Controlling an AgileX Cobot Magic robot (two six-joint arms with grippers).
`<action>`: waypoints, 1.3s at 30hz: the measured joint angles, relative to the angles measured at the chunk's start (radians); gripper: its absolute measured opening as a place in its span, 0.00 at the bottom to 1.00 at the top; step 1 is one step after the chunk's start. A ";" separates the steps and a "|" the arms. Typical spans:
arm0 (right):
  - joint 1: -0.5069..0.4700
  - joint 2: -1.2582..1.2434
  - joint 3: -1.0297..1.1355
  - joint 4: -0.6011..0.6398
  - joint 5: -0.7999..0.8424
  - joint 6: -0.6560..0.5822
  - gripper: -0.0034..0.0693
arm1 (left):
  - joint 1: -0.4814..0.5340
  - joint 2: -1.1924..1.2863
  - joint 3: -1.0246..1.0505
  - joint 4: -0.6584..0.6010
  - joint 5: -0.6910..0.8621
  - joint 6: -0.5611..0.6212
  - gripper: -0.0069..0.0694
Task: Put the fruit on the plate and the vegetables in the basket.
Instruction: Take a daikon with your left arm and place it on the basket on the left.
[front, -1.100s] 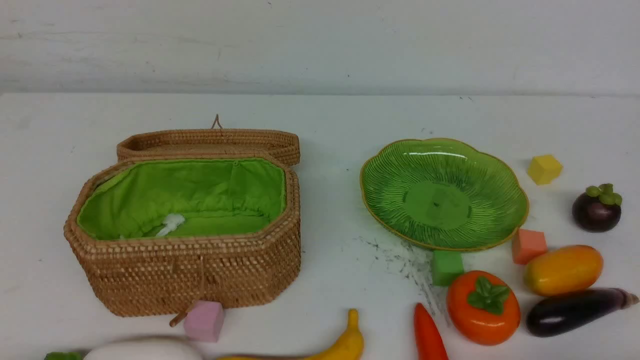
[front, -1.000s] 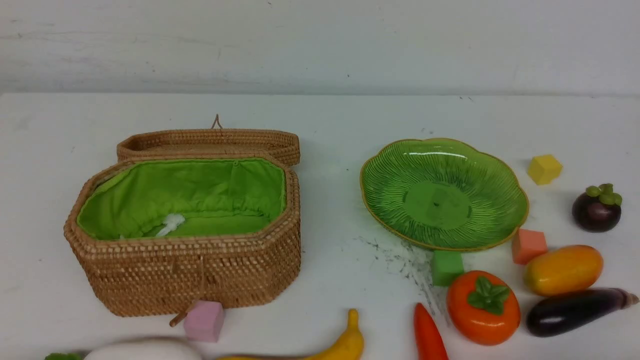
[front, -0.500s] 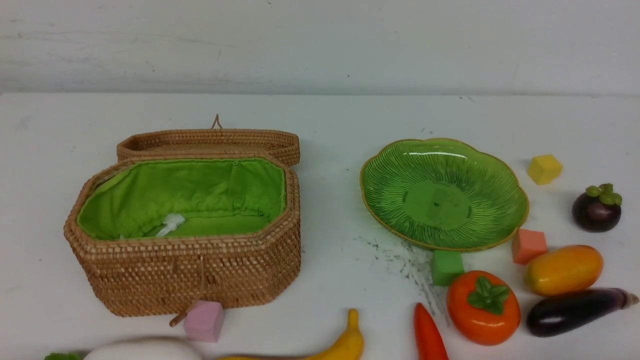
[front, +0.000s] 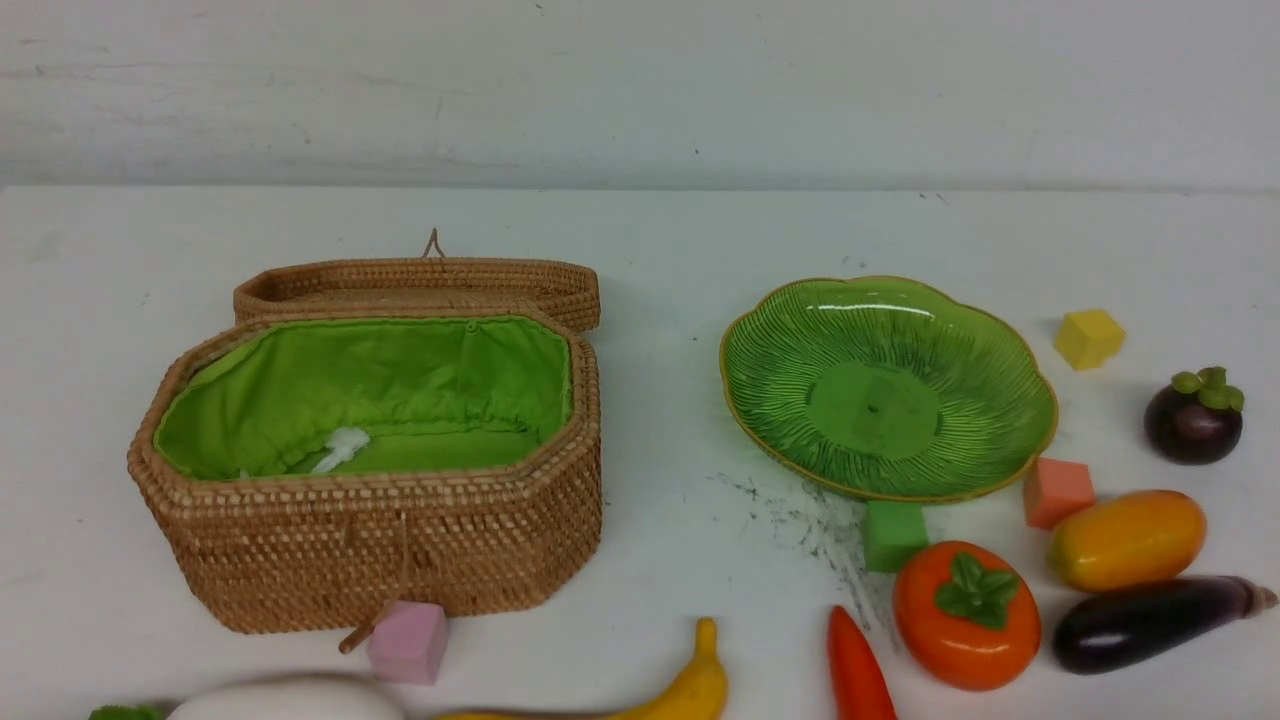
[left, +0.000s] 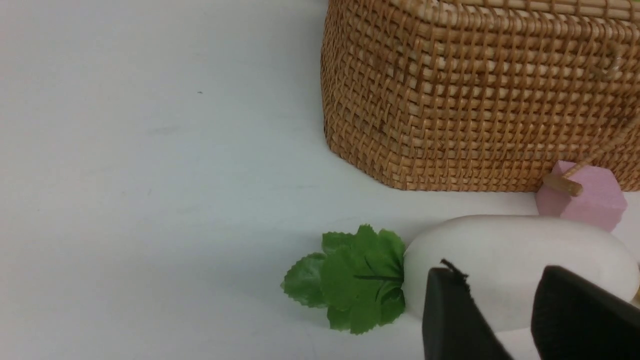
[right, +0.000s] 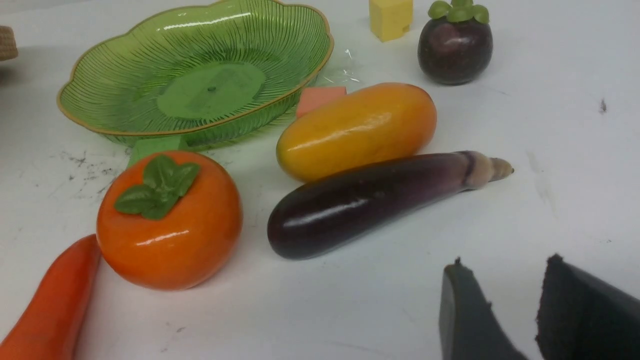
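White table (front: 660, 250), pale wall behind. Radish (front: 290, 700), banana (front: 690, 690) and carrot (front: 858, 670) cut off at near edge. Basket (front: 400, 540), left: octagonal wicker, green cloth lining, lid open. Plate (front: 880, 400), right: glossy, ribbed, scalloped. Persimmon (front: 965, 615), mango (front: 1127, 540), eggplant (front: 1150, 620), mangosteen (front: 1193, 420) on table, near right. Left gripper (left: 500, 280): narrow gap, holds nothing, by radish, contact unclear. Right gripper (right: 505, 270): likewise, apart from eggplant.

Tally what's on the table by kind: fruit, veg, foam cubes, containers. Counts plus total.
Fruit: 4 (banana, persimmon, mangosteen, mango)
Vegetables: 3 (radish, carrot, eggplant)
Foam cubes: 4 (pink cube, green cube, orange cube, yellow cube)
Containers: 2 (basket, plate)
Total: 13
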 joint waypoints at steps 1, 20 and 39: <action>0.000 0.000 0.000 0.000 0.000 0.000 0.38 | 0.000 0.000 0.000 0.000 0.000 0.000 0.40; 0.000 0.000 0.000 0.000 0.000 0.001 0.38 | 0.000 0.000 0.000 0.068 0.000 0.000 0.40; 0.000 0.000 0.000 -0.018 0.000 0.001 0.38 | 0.000 0.000 -0.052 -0.385 -0.625 -0.236 0.40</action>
